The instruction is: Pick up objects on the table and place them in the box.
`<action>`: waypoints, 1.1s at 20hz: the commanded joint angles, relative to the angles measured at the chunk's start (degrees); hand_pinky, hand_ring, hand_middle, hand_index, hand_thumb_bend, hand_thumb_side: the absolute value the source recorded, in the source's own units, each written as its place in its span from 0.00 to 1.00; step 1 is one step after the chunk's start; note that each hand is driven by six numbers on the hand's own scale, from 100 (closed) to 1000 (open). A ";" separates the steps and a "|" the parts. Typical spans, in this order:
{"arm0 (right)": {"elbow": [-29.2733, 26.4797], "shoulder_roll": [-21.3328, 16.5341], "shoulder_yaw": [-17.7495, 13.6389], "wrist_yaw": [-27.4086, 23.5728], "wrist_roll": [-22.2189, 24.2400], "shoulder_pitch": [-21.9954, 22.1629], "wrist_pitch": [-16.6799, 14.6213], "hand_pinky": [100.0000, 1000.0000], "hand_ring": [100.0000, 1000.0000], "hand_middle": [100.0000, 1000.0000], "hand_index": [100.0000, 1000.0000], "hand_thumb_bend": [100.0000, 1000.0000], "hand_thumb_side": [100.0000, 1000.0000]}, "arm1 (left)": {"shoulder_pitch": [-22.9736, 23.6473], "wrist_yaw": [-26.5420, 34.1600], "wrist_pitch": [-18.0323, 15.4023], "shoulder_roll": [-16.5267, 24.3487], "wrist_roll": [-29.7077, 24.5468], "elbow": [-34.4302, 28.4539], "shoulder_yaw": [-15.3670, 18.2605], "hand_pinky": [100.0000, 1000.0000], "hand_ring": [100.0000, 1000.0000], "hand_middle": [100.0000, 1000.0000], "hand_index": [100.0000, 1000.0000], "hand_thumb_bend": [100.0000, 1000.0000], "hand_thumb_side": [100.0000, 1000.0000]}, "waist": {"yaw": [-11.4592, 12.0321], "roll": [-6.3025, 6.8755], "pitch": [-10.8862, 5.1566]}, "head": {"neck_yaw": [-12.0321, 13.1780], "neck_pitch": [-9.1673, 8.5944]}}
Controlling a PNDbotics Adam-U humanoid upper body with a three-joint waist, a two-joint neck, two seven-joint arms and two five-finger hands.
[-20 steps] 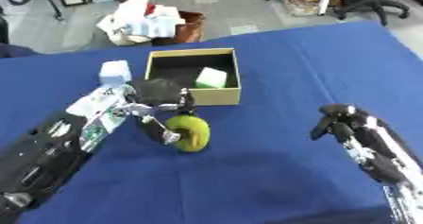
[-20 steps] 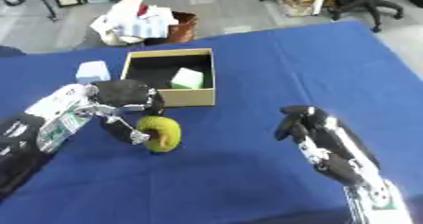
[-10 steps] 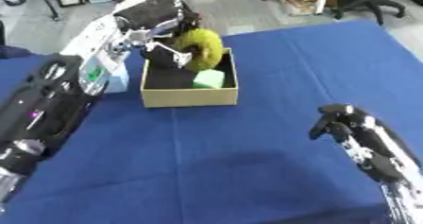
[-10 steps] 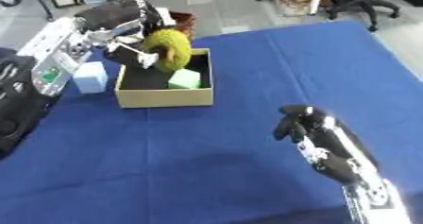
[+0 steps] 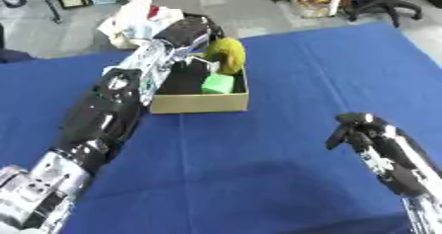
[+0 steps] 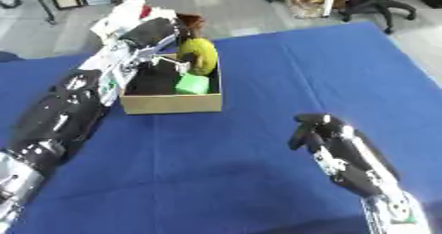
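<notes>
1. No brand, label or writing can be read on anything in either view.
2. A blue cloth covers the tabletop (image 5: 285, 80), and an open cardboard box (image 5: 200, 102) stands toward its far left part.
3. Inside the box, against its right wall, lies a green block (image 5: 217, 84); the rest of the box floor is dark.
4. Beyond the far edge of the tabletop, on the floor, stands a bin of white and red clutter (image 5: 138, 16), and an office chair (image 5: 380, 3) stands beyond the far right corner.
5. The left arm stretches from the near left corner across the tabletop to the box, and it hides the box's left wall and part of its inside.
6. The left hand (image 5: 186, 33) hangs over the far rim of the box, its fingers curled around a yellow-green object (image 5: 226, 55).
7. That object is rounded and is held in the air above the far right corner of the box, just above the green block, not resting on the box floor.
8. The right hand (image 6: 313, 129) hovers over the near right part of the tabletop, well apart from the box, its fingers curled in and holding nothing.
</notes>
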 commanded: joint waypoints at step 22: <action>-0.89 -0.99 -0.78 0.28 -0.60 -0.09 -0.13 0.53 0.54 0.49 0.75 0.00 0.40 | -0.06 8.39 -1.46 16.76 -14.20 -4.41 5.91 0.83 0.77 0.81 0.91 0.11 0.18 | 2.22 -0.27 -0.56 | -2.08 -0.95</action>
